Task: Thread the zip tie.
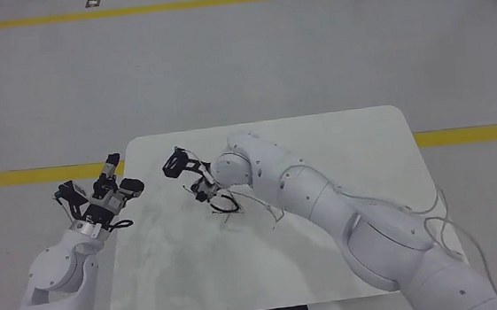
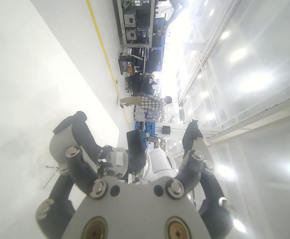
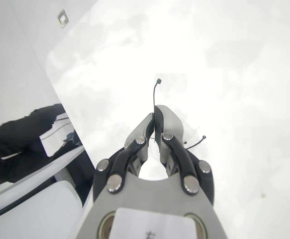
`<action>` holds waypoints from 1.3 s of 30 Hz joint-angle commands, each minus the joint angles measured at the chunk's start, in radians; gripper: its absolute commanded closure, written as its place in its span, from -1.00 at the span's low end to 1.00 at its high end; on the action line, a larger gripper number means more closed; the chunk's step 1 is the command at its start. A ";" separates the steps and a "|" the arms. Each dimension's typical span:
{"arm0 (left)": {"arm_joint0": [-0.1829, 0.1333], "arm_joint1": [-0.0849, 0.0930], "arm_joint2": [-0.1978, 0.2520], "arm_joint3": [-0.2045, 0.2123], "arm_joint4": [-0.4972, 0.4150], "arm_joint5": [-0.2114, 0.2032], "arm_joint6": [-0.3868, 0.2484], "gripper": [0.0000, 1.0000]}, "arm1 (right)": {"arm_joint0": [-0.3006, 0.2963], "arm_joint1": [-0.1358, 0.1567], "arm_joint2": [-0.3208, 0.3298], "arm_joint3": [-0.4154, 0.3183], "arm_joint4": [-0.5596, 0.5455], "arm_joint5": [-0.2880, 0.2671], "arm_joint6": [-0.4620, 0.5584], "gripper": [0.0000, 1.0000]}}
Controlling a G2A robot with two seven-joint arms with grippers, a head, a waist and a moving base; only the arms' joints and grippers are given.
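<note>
Holding: right gripper (image 3: 154, 117) is clamped narrow on the zip tie (image 3: 155, 97). The strap is pinched between the pads, and the head end projects past the fingertips, above the bench (image 3: 226, 68).
Left gripper (image 2: 136, 120): spread wide with nothing in it, raised beside the bench edge and well apart from the right gripper.
Step in hand: judged as presenting the zip tie for threading. No closed loop can be made out.
Next move: calls for the tail to be brought round and aligned squarely with the head slot. The strap looks thin and springy, so expect it to wander.
Second zip tie (image 3: 197, 142): lies loose on the bench near the right gripper, in no container.
</note>
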 commanded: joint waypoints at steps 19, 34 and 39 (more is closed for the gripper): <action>0.000 0.000 0.000 0.000 0.000 0.000 0.000 -1.00 | -0.327 0.294 0.297 -0.455 0.342 0.000 -0.119 1.00; -0.005 -0.003 0.010 0.004 -0.026 -0.006 0.000 -1.00 | -0.359 0.295 0.318 -0.459 0.365 0.041 -0.191 1.00; -0.007 -0.007 0.047 0.042 -0.078 -0.089 -0.092 -1.00 | -0.402 0.291 0.342 -0.462 0.411 0.090 -0.296 1.00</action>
